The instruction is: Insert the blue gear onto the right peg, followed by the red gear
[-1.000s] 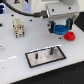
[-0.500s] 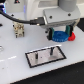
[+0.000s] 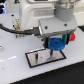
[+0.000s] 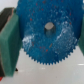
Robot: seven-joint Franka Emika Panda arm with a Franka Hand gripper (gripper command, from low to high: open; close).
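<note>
My gripper [image 3: 55,42] is shut on the blue gear [image 3: 55,44] and holds it just above the black-framed white plate [image 3: 35,63]. In the wrist view the blue gear [image 4: 47,35] fills the picture, its centre hub facing the camera, with green finger pads [image 4: 8,39] pressed against its toothed rim on both sides. A slim dark pin, the right peg [image 3: 52,51], shows just under the gear's lower edge. The red gear [image 3: 73,36] lies on the table toward the exterior view's right, partly hidden behind the gripper.
The arm's white body [image 3: 45,12] and a black cable [image 3: 15,29] fill the upper part of the exterior view. A second, shorter dark pin [image 3: 39,57] stands on the plate toward the exterior view's left. The table [image 3: 15,70] is white.
The gripper has come down with the blue gear toward the plate. The red gear has stayed where it was.
</note>
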